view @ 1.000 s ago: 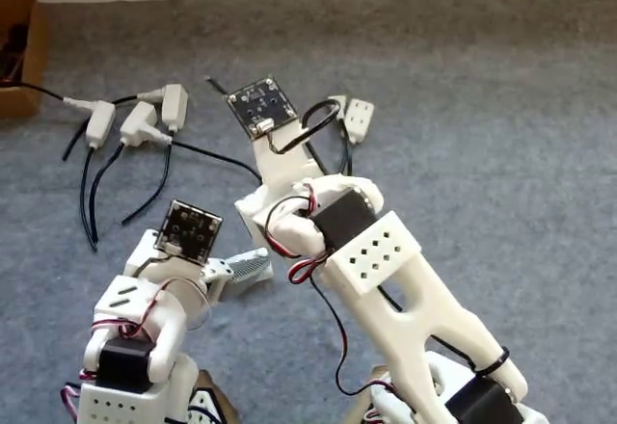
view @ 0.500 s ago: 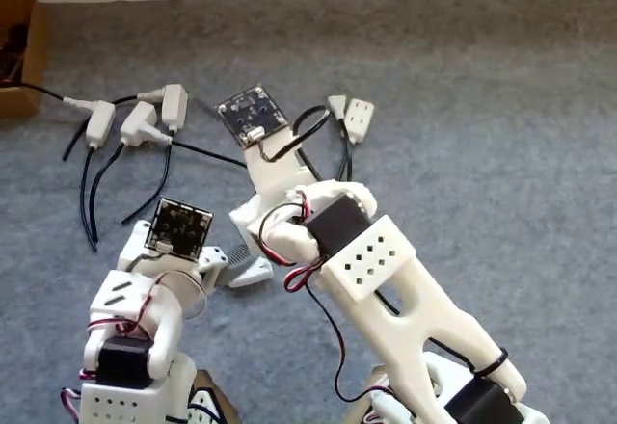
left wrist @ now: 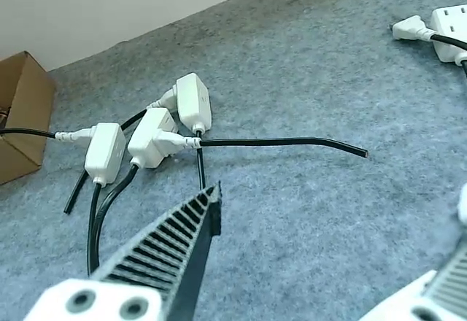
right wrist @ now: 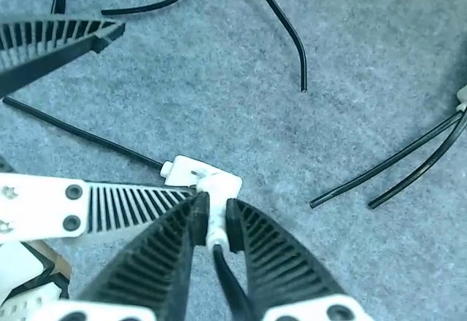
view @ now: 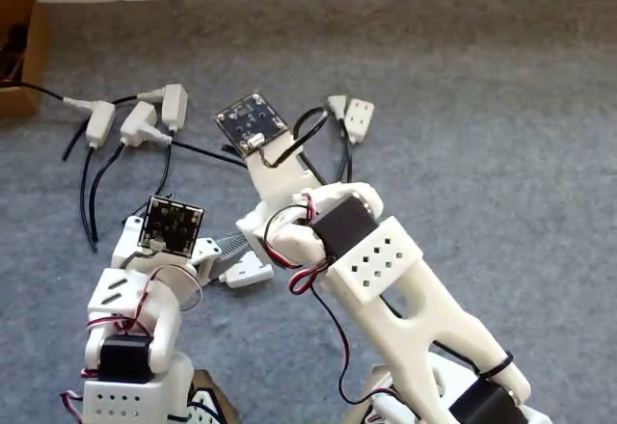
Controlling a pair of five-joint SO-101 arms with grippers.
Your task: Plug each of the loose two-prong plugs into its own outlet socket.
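Note:
A white two-prong plug (right wrist: 206,182) with a black cord lies low over the grey carpet, and my right gripper (right wrist: 214,208) is shut on it. In the high view this plug (view: 246,272) sits between the two arms. My left gripper (left wrist: 336,226) stands wide open; one of its ribbed fingers (right wrist: 124,203) lies right beside the held plug, the other well apart from it. Three white plug and socket pieces (view: 140,123) with black cords lie at the far left. A white socket (view: 359,116) with a plug next to it lies at the far middle.
A cardboard box (view: 19,53) stands at the far left edge. Loose black cords (left wrist: 284,143) trail across the carpet between the white pieces. A pale wall runs along the far side. The carpet's right side is open floor.
The left arm has swung to the left and its gripper has stayed wide open. The right arm's wrist has shifted slightly back, and the white plug now shows beside it.

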